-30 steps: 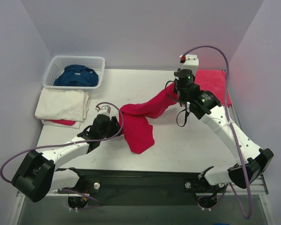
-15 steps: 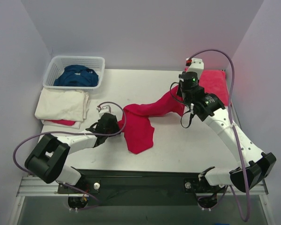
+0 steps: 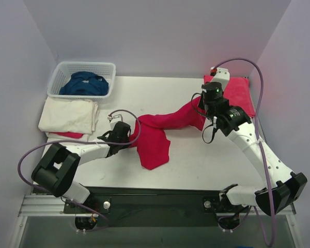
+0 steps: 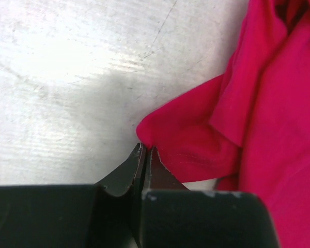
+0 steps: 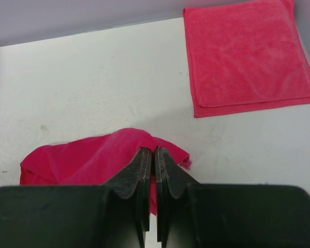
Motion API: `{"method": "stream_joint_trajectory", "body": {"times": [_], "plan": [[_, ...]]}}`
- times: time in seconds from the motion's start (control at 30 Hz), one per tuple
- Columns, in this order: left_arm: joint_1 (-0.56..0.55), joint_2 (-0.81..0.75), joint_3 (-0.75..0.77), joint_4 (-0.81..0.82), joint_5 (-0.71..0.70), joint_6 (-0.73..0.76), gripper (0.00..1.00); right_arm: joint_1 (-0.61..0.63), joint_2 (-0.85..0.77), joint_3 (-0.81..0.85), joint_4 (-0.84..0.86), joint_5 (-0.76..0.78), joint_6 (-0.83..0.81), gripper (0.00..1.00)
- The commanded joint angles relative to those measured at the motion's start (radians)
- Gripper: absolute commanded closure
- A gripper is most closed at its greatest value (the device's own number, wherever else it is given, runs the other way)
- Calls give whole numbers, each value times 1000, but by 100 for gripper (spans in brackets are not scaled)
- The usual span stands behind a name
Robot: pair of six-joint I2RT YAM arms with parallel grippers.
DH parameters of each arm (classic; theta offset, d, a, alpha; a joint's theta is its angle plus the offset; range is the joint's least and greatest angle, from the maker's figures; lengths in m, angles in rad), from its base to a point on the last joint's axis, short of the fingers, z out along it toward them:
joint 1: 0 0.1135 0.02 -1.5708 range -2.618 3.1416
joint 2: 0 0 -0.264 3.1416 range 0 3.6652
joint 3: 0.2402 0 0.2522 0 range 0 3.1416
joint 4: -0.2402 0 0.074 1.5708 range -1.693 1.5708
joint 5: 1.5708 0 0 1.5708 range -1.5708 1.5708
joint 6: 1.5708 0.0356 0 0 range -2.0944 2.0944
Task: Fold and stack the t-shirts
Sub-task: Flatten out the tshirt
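The crimson red t-shirt (image 3: pixel 160 129) lies bunched and stretched across the middle of the table, from one gripper to the other. My left gripper (image 3: pixel 130 138) is shut, and its tips (image 4: pixel 144 150) pinch the left corner of the red t-shirt (image 4: pixel 206 139) low at the table. My right gripper (image 3: pixel 203 109) is shut on the shirt's other end, where red fabric (image 5: pixel 93 157) drapes over the closed tips (image 5: pixel 155 151). A dark blue t-shirt (image 3: pixel 84 83) sits crumpled in the basket. A cream-white t-shirt (image 3: pixel 67 114) lies folded at the left.
The white lattice basket (image 3: pixel 62 72) stands at the back left corner. A folded pink-red towel (image 3: pixel 238 94) (image 5: pixel 248 57) lies flat at the back right, just behind the right gripper. A strip of red cloth (image 3: pixel 67 135) shows under the cream-white shirt. Purple walls close in on three sides.
My left gripper reached right to the red shirt's corner and shut on it. The right gripper carried its end of the shirt a little rightward.
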Motion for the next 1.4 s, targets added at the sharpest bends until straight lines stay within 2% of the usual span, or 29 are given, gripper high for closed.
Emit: {"method": "stream_joint_trajectory", "body": {"times": [0.0, 0.23, 0.43, 0.7, 0.97, 1.1, 1.37], "plan": [[4, -67, 11, -103, -43, 2, 100, -13, -31, -4, 14, 21, 19, 100], [52, -272, 150, -202, -101, 60, 100, -33, -75, 31, -24, 166, -7, 100], [194, -460, 352, -281, -95, 111, 100, -70, -182, 59, -29, 244, -40, 100], [305, -627, 550, -326, -141, 162, 100, -84, -328, 100, -27, 260, -70, 100], [320, -756, 705, -334, -118, 221, 100, -81, -497, 106, -65, 159, -96, 100], [319, -825, 764, -314, -100, 249, 100, -82, -598, 107, -75, 55, -106, 100], [319, -932, 859, -237, -25, 287, 100, -84, -699, 102, -92, -203, -67, 100]]}}
